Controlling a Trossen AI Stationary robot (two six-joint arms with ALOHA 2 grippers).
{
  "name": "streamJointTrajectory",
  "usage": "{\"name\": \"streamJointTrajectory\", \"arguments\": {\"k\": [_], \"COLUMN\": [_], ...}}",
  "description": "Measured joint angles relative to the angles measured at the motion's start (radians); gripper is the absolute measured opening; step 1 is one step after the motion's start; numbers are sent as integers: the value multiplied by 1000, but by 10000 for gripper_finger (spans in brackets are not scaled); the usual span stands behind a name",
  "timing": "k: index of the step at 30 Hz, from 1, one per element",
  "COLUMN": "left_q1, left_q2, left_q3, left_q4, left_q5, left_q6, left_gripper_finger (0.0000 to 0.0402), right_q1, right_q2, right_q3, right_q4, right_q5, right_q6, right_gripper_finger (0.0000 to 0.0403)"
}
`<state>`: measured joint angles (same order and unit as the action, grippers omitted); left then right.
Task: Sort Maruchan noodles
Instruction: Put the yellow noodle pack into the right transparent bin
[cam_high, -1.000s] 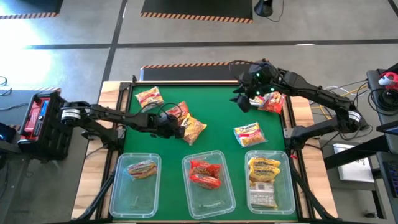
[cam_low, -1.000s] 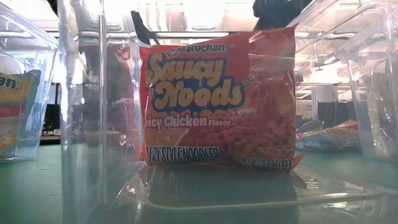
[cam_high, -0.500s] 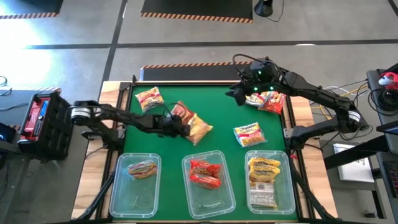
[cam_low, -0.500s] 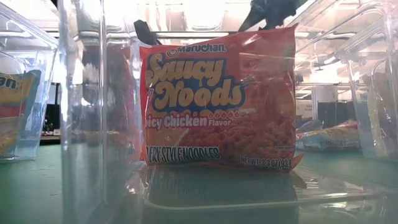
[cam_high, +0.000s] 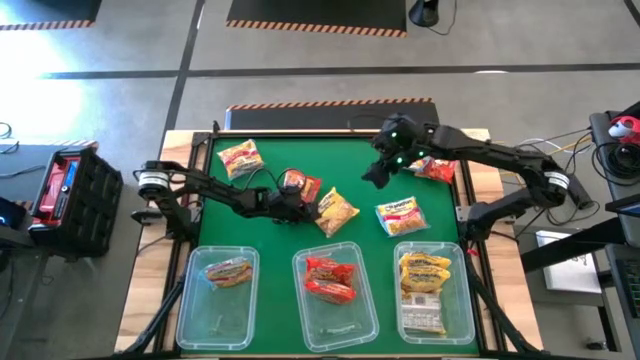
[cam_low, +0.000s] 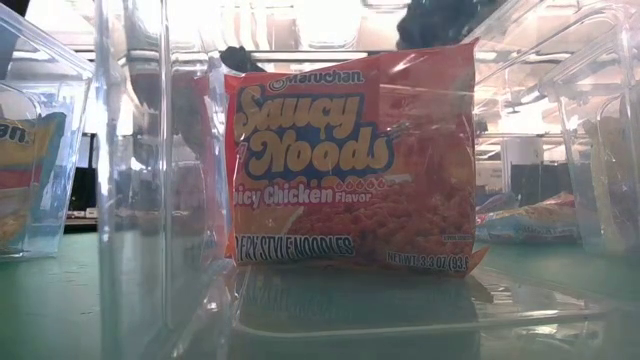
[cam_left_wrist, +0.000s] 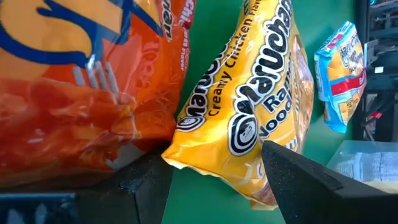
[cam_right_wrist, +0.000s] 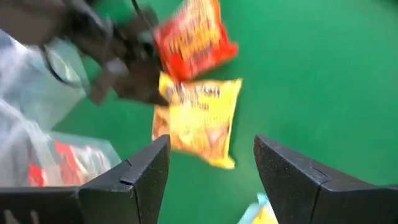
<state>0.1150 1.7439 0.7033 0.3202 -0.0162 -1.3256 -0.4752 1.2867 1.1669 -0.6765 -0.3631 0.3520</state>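
— Left claw (cam_high: 300, 208)?
— Spread wide on the green bench (cam_high: 350, 150), fingers straddling the crinkly yellow Maruchan packet (cam_high: 337, 211), an orange-red packet (cam_high: 300, 185) just beside.
— Right claw (cam_high: 375, 170)?
— Released, empty, hovering above the bench.
— Count?
— Five loose packets; three clear plastic bins (cam_high: 217, 300).

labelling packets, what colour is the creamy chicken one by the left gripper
Yellow, with black-and-white Maruchan lettering: the creamy chicken packet shows best in the left wrist view.
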Motion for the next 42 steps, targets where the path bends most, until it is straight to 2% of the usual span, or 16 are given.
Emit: {"name": "streamJointTrajectory", "arguments": {"k": [10, 12, 17, 20, 22, 24, 28, 34, 42], "left_q1": [20, 35, 106, 157, 179, 182, 139, 107, 97], "left_q2": [-1, -1, -1, -1, -1, -6, -27, -58, -124], "left_q3": [0, 0, 0, 0, 0, -1, 0, -1, -1], "left_q4": [36, 48, 46, 46, 47, 54, 71, 51, -168], "left_q5": [-26, -31, -134, -159, -132, -56, 65, 82, 81], "left_q6": [-14, -11, -7, 24, 27, 33, 38, 32, 61], "left_gripper_finger": [228, 228, 228, 228, 228, 228, 228, 228, 228], "right_q1": [8, 9, 11, 18, 24, 35, 68, 128, 150], "right_q2": [121, 138, 181, 204, 220, 231, 255, 310, 385], "right_q3": [-165, -178, -186, -186, -182, -177, -174, -174, -175], "right_q4": [214, 244, 260, 280, 285, 296, 315, 358, 428], "right_q5": [-211, -215, -213, -214, -216, -223, -244, -242, -239], "right_q6": [48, 47, 31, 30, 31, 32, 32, 32, 33], "right_gripper_finger": [219, 219, 219, 219, 219, 219, 219, 219, 219]}}
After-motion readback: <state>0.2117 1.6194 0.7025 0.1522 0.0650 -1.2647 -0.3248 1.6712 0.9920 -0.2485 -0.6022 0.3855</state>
